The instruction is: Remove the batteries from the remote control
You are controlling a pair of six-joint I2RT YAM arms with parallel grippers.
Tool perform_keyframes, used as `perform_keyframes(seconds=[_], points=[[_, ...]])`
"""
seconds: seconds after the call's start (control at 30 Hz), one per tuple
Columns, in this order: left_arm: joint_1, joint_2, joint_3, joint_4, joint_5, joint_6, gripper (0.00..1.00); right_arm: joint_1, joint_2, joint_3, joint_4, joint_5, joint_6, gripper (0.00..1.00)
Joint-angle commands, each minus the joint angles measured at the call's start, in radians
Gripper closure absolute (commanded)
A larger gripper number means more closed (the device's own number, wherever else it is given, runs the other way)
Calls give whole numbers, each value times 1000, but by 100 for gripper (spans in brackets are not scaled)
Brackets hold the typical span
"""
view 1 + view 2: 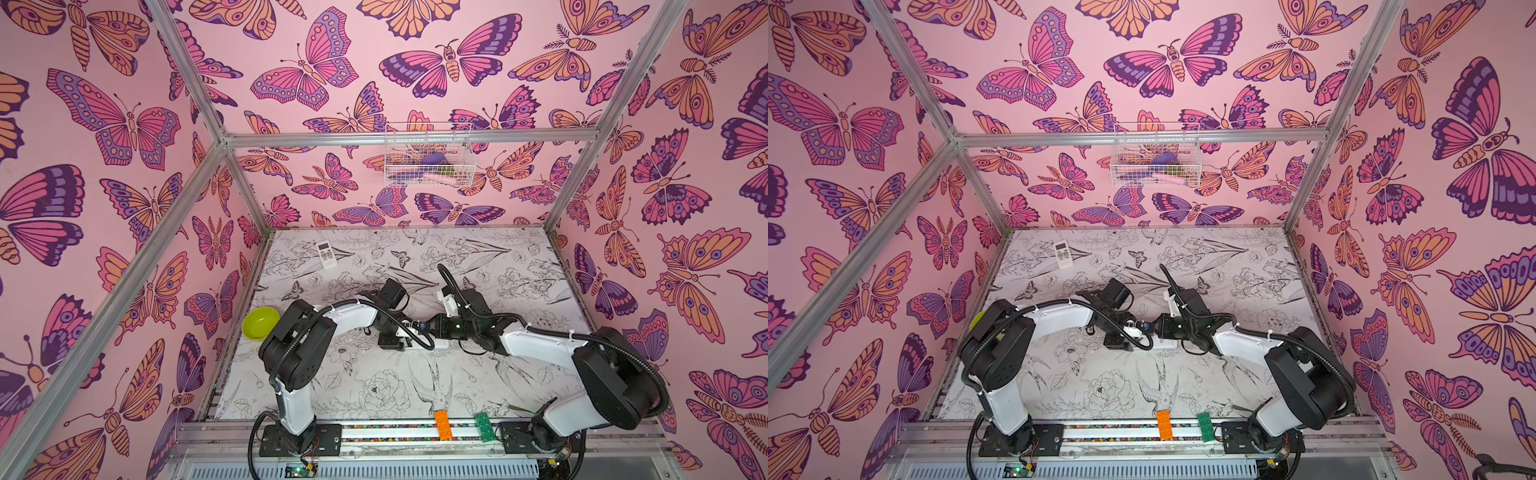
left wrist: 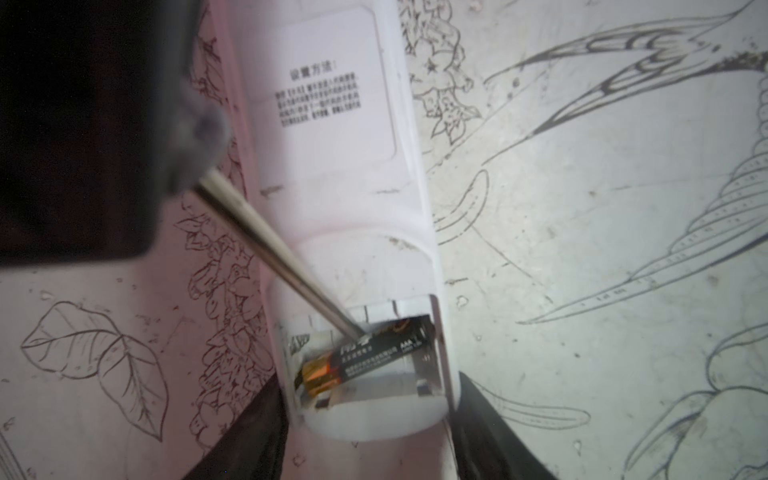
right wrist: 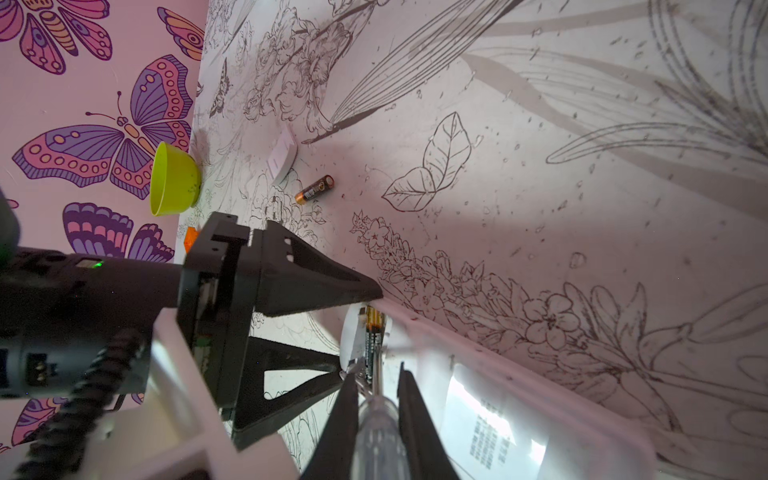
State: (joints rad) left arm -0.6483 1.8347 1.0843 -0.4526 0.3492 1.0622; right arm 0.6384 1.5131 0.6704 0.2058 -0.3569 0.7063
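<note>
A white remote control (image 2: 345, 124) lies face down mid-table, its battery bay open. One battery (image 2: 365, 353), black with a gold-orange band, sits tilted in the bay. Another battery (image 3: 314, 189) lies loose on the table near the bay's white cover (image 3: 282, 160). My left gripper (image 2: 370, 415) straddles the remote's bay end, and its fingers (image 3: 332, 286) press against both sides. My right gripper (image 3: 378, 376) is shut on the clear handle of a screwdriver (image 3: 380, 436). The metal shaft (image 2: 270, 241) slants down into the bay, with its tip on the tilted battery. In both top views the arms hide most of the remote.
A second white remote (image 1: 326, 254) lies at the back left. A lime-green bowl (image 1: 260, 323) stands by the left wall, close to my left arm. Orange (image 1: 443, 424) and green (image 1: 483, 428) bricks sit on the front rail. A wire basket (image 1: 428, 156) hangs on the back wall.
</note>
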Motion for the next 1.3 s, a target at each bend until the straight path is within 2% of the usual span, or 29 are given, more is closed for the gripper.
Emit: perform_keyframes(seconds=[0.0, 0.13, 0.23, 0.3, 0.43, 0.57, 0.83, 0.97, 1.1, 1.27], points=[[-8, 23, -16, 7, -13, 18, 41, 22, 49, 14, 30, -14, -4, 100], [-12, 20, -12, 8, -17, 2, 42, 23, 52, 16, 57, -37, 9, 100], [-14, 21, -19, 9, -15, 17, 42, 20, 108, 9, 107, -67, 34, 100], [-15, 17, -19, 9, -22, 10, 41, 1, 135, -7, 203, -132, 83, 100], [-15, 7, -26, 10, -26, 21, 40, -57, 127, -59, 306, -169, 147, 100], [-14, -2, -32, 17, -33, 11, 39, -49, 87, 0, 114, -125, 56, 100], [-15, -14, -40, 20, -36, 17, 39, 77, 66, 128, -190, 85, -76, 100], [-15, -16, -46, 25, -27, 16, 37, 111, 84, 152, -215, 121, -89, 100], [-15, -17, -50, 26, -35, 21, 36, 109, 101, 125, -149, 110, -62, 100], [-16, -14, -60, 44, -27, 16, 36, 45, 152, 52, 65, -55, 26, 100]])
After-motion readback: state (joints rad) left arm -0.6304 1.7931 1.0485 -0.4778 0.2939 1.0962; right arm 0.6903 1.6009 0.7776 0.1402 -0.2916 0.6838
